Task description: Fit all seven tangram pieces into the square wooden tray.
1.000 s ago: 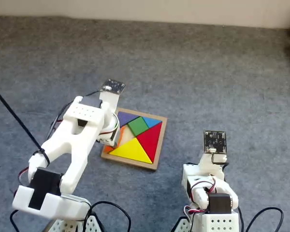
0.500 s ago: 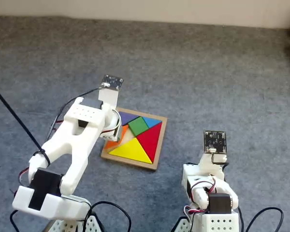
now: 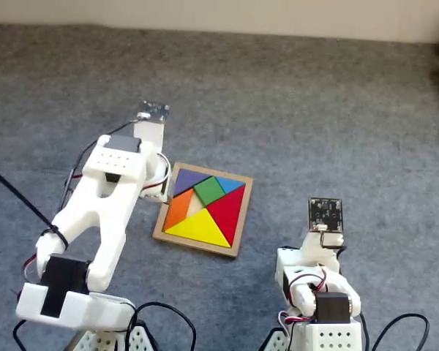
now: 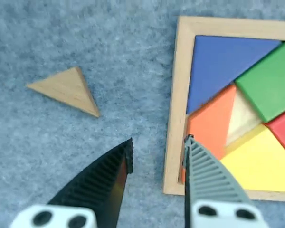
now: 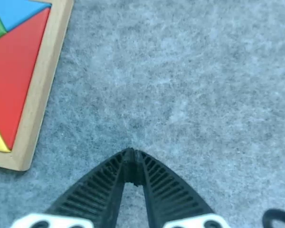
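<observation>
The square wooden tray [image 3: 246, 216] lies on the carpet with a purple triangle [image 3: 190, 179], green square [image 3: 208, 190], blue triangle [image 3: 229, 183], red triangle [image 3: 227, 208], yellow triangle [image 3: 197, 228] and orange piece [image 3: 178, 208] in it. A small triangular gap [image 4: 244, 121] of bare wood shows between orange, green and yellow. A plain wooden triangle [image 4: 66, 90] lies on the carpet outside the tray's left rim [image 4: 175, 95]. My left gripper [image 4: 159, 140] hangs open and empty over that rim. My right gripper [image 5: 133, 164] is shut with nothing in it, over carpet beside the tray's corner [image 5: 19, 161].
Grey carpet surrounds the tray on all sides. The left arm [image 3: 110, 190] stretches along the tray's left side, and the right arm [image 3: 318, 292] stays folded near the front edge. A pale wall base runs along the far side.
The left arm has swung left off the tray, uncovering the orange piece lying in it. The right arm has not moved.
</observation>
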`<action>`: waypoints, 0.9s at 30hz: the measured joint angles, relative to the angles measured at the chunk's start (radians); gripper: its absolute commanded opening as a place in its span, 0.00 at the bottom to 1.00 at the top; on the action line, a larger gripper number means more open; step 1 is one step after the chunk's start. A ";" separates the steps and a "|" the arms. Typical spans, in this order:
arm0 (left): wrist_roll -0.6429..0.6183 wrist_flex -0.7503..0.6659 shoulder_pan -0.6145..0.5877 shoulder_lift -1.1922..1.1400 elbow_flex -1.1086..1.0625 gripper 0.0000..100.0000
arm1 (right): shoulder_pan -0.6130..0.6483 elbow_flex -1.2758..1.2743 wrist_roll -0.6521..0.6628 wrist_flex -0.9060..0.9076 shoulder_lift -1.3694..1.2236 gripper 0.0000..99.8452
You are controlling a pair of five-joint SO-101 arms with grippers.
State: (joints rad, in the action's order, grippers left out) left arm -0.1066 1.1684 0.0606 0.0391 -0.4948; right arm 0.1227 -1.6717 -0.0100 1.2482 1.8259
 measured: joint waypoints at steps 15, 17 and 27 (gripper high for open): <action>0.000 -0.018 -0.146 -0.002 0.080 0.19 | 0.000 0.000 0.000 0.000 0.000 0.01; 0.000 -0.018 -0.180 -0.002 0.086 0.19 | 0.000 0.000 0.000 0.000 0.000 0.01; -0.112 -0.077 -0.242 -0.002 0.052 0.26 | 0.000 0.000 0.000 0.000 0.000 0.01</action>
State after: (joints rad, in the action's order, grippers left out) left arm -0.2186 1.0917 -0.1818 0.0376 -0.4427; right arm 0.1227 -1.6717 -0.0100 1.2482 1.8259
